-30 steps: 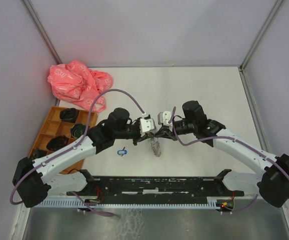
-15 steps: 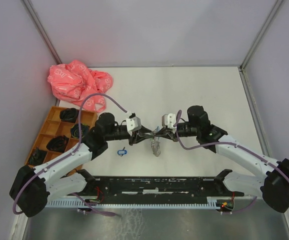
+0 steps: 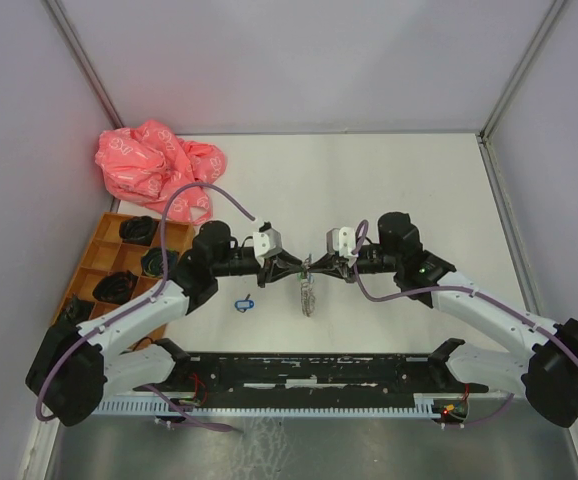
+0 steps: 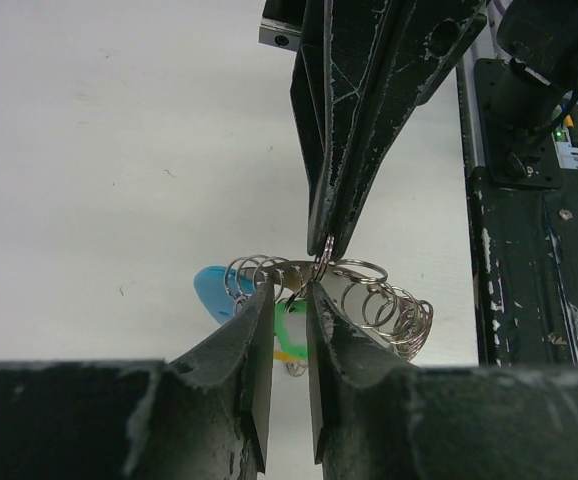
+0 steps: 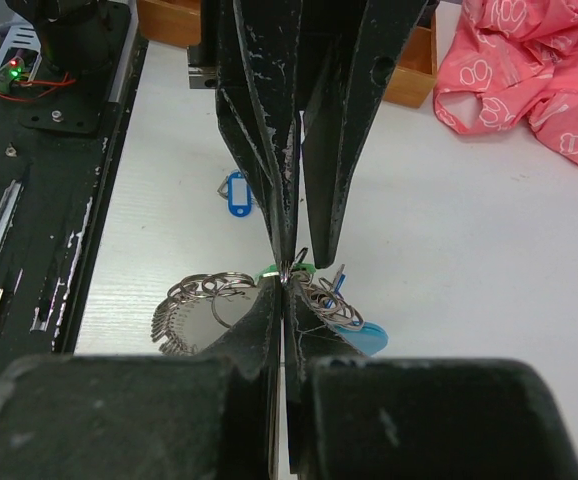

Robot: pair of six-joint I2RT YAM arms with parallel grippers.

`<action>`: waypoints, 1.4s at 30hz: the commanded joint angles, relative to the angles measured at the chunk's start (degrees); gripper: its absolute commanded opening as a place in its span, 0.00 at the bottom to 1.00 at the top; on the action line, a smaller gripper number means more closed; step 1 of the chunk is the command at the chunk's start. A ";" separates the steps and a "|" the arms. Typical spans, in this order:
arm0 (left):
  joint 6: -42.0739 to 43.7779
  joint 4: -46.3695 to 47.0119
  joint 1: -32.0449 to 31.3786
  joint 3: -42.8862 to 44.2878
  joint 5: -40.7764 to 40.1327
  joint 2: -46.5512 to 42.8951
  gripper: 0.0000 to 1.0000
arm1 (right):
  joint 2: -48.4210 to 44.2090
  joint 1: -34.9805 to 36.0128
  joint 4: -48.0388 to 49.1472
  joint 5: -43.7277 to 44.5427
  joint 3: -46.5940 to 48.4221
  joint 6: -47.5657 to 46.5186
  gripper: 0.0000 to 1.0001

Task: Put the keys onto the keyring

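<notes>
Right end effector [image 5: 283, 290] seemingly pinches the keyring [image 5: 201, 298].

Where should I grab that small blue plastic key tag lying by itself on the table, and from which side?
Probably pinch the small blue plastic key tag across its two long edges, coming straight down. It lies flat on the white table, so only its narrow width offers opposing sides, and it sits apart from the cluster of silver metal rings.
</notes>
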 commanded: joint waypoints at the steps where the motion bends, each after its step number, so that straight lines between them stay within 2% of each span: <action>1: -1.04 3.01 0.47 0.38 3.93 1.02 0.25 | -1.98 -0.28 6.04 -2.70 -0.28 1.15 0.01; 6: -1.36 2.41 0.46 1.27 6.68 4.40 0.03 | -2.00 -0.28 9.28 -3.57 -0.73 3.21 0.01; 10: -1.05 0.60 0.50 2.13 8.03 6.42 0.03 | -2.46 -0.31 11.79 -3.82 -1.31 4.56 0.01; 13: -1.84 1.78 0.46 2.16 9.16 7.13 0.03 | -2.08 -0.28 17.48 -3.45 -2.89 7.64 0.01; 19: -4.62 5.46 0.37 1.24 8.50 6.70 0.16 | -0.69 -0.32 23.21 -2.25 -4.28 9.99 0.01; 24: -4.30 9.08 0.37 -3.10 3.12 1.43 0.26 | -2.60 -0.33 18.59 0.48 -4.51 7.05 0.01; 28: -4.30 12.78 0.37 -5.65 1.82 -2.05 0.33 | -3.35 -0.31 16.21 1.49 -4.42 6.28 0.01; 42: -8.54 19.28 0.37 -5.30 2.01 -0.31 0.35 | -2.47 -0.31 17.05 0.99 -4.16 6.96 0.01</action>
